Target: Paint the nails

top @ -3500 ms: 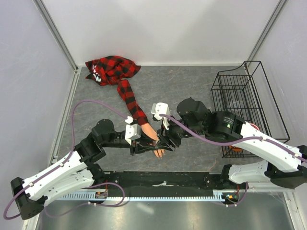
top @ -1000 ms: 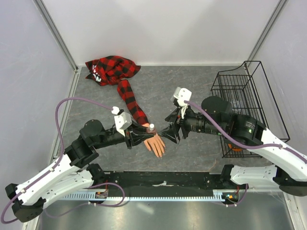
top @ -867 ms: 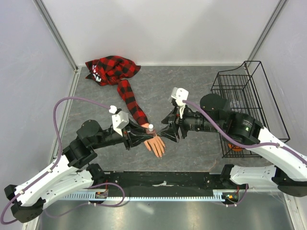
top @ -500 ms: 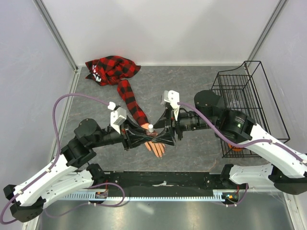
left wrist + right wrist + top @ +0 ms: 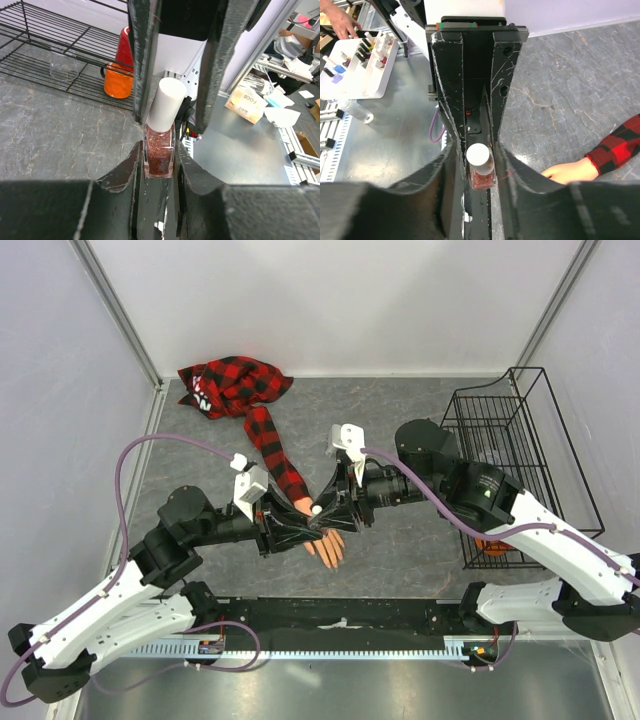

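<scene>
Left gripper (image 5: 305, 530) is clamped on the small glass bottle of reddish glitter polish (image 5: 160, 150), steadying it so the right gripper (image 5: 479, 167), jaws narrowly apart astride its white cap (image 5: 166, 102), can probably twist it off. The peach mannequin hand (image 5: 328, 545) and its nails (image 5: 334, 562) lie well below both grippers, leaving ample room there. The black wire basket (image 5: 520, 430) sits well right.
</scene>
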